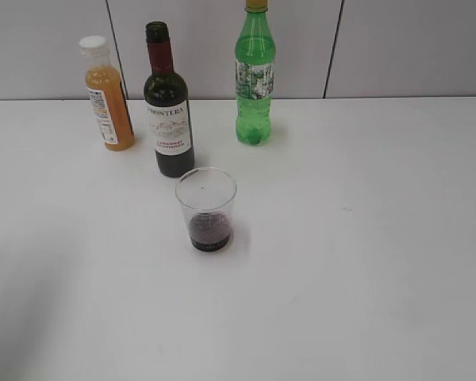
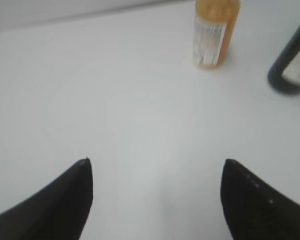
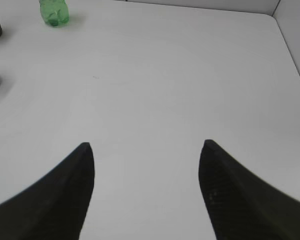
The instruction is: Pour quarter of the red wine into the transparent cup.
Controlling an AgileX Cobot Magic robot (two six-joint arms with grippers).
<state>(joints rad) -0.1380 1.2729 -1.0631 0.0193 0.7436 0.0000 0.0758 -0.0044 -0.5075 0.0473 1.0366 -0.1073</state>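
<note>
Wine [image 1: 169, 111] stands uncapped left of centre on the bench [image 1: 365, 238], just behind the cup [image 1: 206, 208], which holds a little red. Glass looks heavy, slick and breakable; I'd grip mid-body. Left hand [image 2: 157, 195] and right hand [image 3: 146, 185] gape wide, empty.

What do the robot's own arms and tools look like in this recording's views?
Only the finger ends show. The left tool has two black, matte fingers, broad and tapering to rounded points; the right-hand one bears small dimples. The right tool has the same black, pointed fingers. No cables, markings or arm links are visible, and neither arm appears in the exterior view.
</note>
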